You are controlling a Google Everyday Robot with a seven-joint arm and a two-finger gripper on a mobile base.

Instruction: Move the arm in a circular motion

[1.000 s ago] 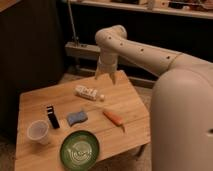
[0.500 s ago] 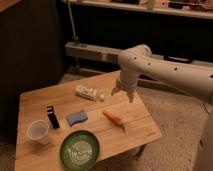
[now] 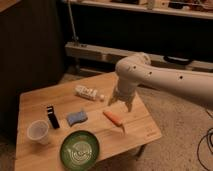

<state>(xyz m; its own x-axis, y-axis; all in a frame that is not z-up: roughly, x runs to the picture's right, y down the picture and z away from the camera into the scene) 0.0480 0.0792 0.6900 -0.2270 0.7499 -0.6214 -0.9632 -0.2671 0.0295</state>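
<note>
While the arm (image 3: 165, 80) sweeps in from the right edge of the view, its thick cream-white segments stretch across above the far right part of the wooden table (image 3: 135, 132), elbow joint bent downward. At its tip the gripper (image 3: 120, 101) hangs over the tabletop, two pointed fingers (image 3: 113, 101) splayed apart with nothing between them, just beyond the carrot (image 3: 114, 118) and to the right of the white bottle (image 3: 89, 93), which lies on its side.

Onto the containers now! A green bowl (image 3: 79, 150) sits at the near edge of the table, pale swirls inside it; whether that is pattern or contents I cannot tell. A clear plastic cup (image 3: 39, 132) stands upright near the left front corner, and it looks empty, though the view is dim.

Between cup and carrot lie a small black object (image 3: 52, 116), then a blue sponge (image 3: 77, 117). Open wood shows along the back left stretch of the table and at the front right corner. Behind the table runs a low shelf (image 3: 100, 52) against a dark backdrop.
</note>
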